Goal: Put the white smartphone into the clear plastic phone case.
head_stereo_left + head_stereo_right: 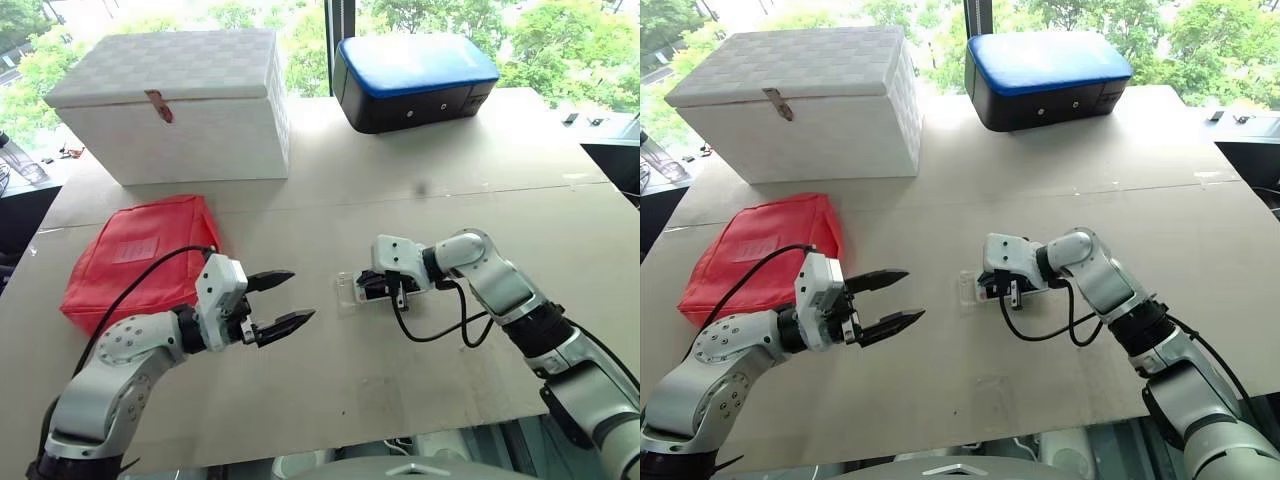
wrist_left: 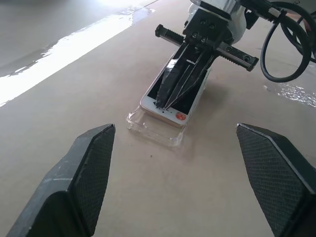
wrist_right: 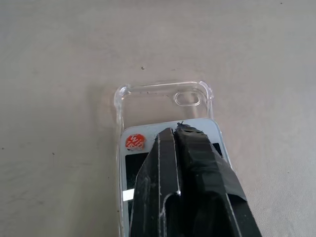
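Clear plastic phone case [image 3: 163, 101]: it lies flat on the tan table [image 1: 450, 180], and the end with the camera cut-out is bare.
White smartphone [image 2: 168, 112]: it lies screen up, partly inside the case, not pushed fully to the bare end; an orange sticker [image 3: 134, 142] sits on its white bezel.
My right gripper [image 3: 177, 129]: fingers pressed together, tips resting on the phone's screen near that bezel; they pinch nothing.
My left gripper [image 1: 290, 298]: fingers spread wide, holding nothing, hanging above the table near the case's bare end, apart from it.
Red pouch [image 1: 140, 255]: it lies beside my left arm.
White box [image 1: 170, 105]: it stands at the table's far side.
Blue-topped black case [image 1: 412, 80]: it stands beside the white box.
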You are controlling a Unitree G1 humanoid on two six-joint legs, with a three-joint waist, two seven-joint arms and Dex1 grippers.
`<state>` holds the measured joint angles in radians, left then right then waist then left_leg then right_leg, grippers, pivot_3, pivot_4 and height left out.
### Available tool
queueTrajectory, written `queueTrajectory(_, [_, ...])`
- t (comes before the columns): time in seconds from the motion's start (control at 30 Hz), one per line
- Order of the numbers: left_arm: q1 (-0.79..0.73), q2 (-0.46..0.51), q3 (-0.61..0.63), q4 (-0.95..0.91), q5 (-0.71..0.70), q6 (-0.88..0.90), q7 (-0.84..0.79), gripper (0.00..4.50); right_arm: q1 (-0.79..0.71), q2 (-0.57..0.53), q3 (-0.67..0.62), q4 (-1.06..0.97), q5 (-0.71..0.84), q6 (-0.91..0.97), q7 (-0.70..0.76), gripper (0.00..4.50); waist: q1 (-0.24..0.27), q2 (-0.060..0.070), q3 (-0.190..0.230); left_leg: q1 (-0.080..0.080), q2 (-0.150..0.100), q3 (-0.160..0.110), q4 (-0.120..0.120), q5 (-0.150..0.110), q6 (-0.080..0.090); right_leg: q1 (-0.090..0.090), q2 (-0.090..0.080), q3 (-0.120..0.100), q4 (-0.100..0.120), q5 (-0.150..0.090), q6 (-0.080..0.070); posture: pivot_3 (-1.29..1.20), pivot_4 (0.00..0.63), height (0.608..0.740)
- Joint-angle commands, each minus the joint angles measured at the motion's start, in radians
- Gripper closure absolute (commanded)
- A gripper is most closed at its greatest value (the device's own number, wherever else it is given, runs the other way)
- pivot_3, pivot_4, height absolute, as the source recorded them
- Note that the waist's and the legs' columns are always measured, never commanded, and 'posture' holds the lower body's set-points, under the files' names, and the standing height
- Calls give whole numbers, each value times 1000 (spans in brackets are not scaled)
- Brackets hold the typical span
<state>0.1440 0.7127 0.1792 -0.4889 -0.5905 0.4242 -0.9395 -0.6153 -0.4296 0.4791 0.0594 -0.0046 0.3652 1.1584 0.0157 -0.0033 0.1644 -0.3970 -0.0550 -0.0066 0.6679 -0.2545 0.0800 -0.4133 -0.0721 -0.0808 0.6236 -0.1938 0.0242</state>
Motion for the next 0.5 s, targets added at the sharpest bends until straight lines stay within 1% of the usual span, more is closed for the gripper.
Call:
queueTrajectory(0.03, [8,-3,7,-5,3,-35,-11,529,39,-18,40,21,1,51,39,4500,-2,1,1,0,0,0,0,0,0,0,0,0,0,0,0,0,150,740])
queueTrajectory(0.13, [9,-8,-2,8,14,-52,-15,529,35,-32,80,84,-68,34,5,4500,-2,1,0,0,0,0,0,0,0,0,0,0,0,0,0,0,150,740])
queueTrajectory(0.23, [12,-13,-9,21,26,-68,-24,529,37,-19,83,152,-83,50,-28,4500,-2,1,-4,1,1,0,0,0,0,0,0,0,0,0,0,0,150,740])
queueTrajectory(0.33, [15,-13,-11,31,34,-81,-31,529,30,-8,72,185,-80,108,-53,4500,-2,2,-9,2,1,0,0,0,0,0,0,0,1,0,0,0,150,740])
queueTrajectory(0.5, [27,-16,-14,40,47,-102,-35,529,31,0,81,169,-63,239,-59,4500,0,4,-16,3,2,0,-1,0,0,1,0,-1,2,0,0,0,150,740])
